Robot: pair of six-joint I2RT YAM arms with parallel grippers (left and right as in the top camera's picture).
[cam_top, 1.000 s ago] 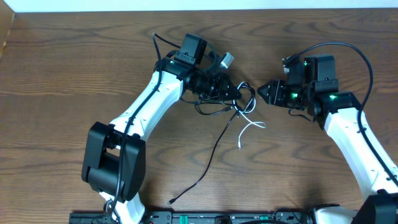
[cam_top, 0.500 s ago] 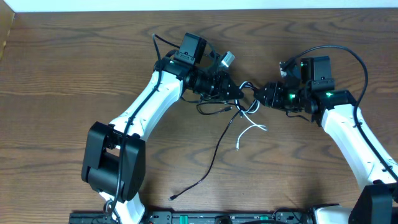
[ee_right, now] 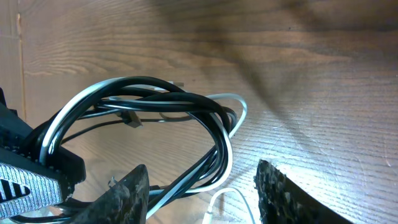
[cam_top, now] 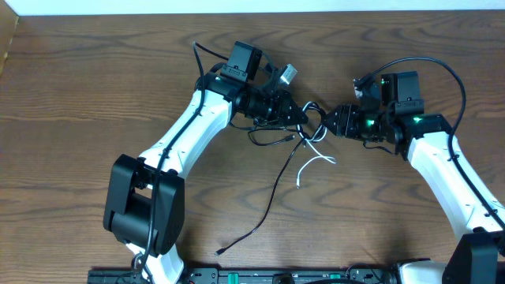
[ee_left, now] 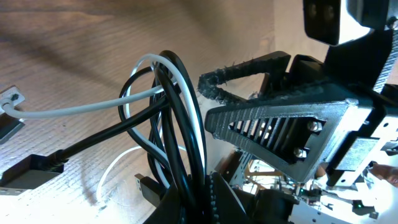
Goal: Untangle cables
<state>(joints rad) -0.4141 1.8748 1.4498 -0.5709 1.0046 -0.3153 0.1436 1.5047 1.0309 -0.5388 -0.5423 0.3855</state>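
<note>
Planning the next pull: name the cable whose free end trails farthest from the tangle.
The black cable: its tail runs far out across the table, while the white cable ends just beside the tangle.

You were at robotics lab bench. Dark wood-grain counter (cam_top: 71, 118) filled overhead view, pale strip (cam_top: 237, 6) along far edge. Two white-and-black jointed arms, left arm (cam_top: 185, 134) and right arm (cam_top: 442, 170), rose from black equipment rail (cam_top: 237, 276) at near edge. Green status lights (cam_top: 368, 122) glowed on right wrist. Right claw's finger (ee_left: 280, 118) looked printed, latticed, screw-fastened. Tangle of thin cables (cam_top: 278, 136) lay between arms.
</note>
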